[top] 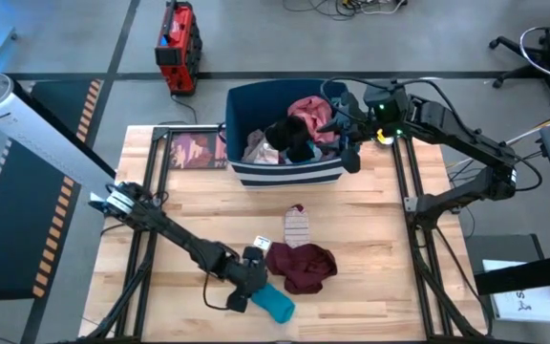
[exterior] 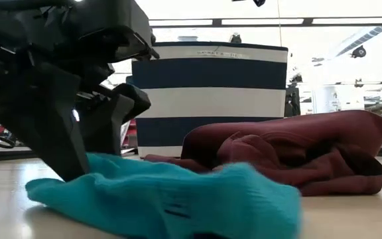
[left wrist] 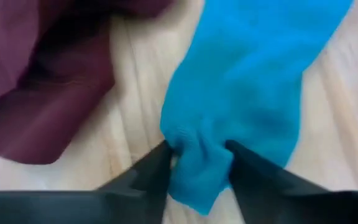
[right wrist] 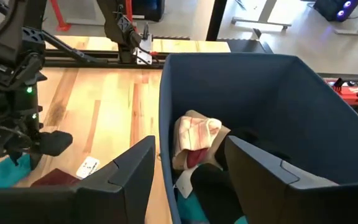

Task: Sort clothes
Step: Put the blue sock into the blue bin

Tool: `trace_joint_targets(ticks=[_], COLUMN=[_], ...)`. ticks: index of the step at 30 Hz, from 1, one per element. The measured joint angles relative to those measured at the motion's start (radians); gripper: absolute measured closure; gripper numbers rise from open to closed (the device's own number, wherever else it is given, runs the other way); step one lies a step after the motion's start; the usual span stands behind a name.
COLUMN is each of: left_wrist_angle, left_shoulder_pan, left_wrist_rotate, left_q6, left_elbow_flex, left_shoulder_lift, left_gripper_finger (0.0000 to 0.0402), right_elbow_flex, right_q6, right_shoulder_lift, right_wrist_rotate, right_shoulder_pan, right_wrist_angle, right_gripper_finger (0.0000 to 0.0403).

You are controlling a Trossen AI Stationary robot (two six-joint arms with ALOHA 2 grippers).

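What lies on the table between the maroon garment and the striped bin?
In the high view, a small striped piece lies on the table between the maroon garment and the striped bin; bare wood shows between it and the bin.

- Left arm stretched low across the table, left gripper (left wrist: pixel 197 165) down at the near edge, fingers pinching teal fabric.
- Right arm reaches over the far side, right gripper (right wrist: pixel 188 171) open.
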Motion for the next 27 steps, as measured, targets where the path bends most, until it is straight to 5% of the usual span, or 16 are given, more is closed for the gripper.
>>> trace_joint_targets(ticks=[5, 11, 17, 27], left_wrist_angle=[-0.152, -0.405, -0.454, -0.333], left_shoulder_pan=[0.004, 0.011, 0.024, 0.112], left_wrist_rotate=[0.096, -0.018, -0.084, -0.219], left_q6=[0.071, 0.111, 0.179, 0.247], left_elbow_flex=[0.095, 0.218, 0.263, 0.17], left_shoulder_lift=[-0.008, -0.015, -0.076, -0.344], left_gripper_finger=[0.0385, 0.0395, 0.0397, 0.0399], right_elbow_flex=[-0.005, -0.006, -0.006, -0.011], right_q6=[-0.008, -0.017, -0.018, 0.021], right_shoulder_lift=[-0.002, -0.009, -0.01, -0.01], right_wrist_rotate=[0.0, 0.0, 0.001, 0.187], right_shoulder_pan=[0.018, 0.049, 0.083, 0.206], right_wrist_angle=[-0.004, -0.068, -0.181, -0.254], right_gripper_finger=[0.0262, 0.0326, 0.0394, 0.0402])
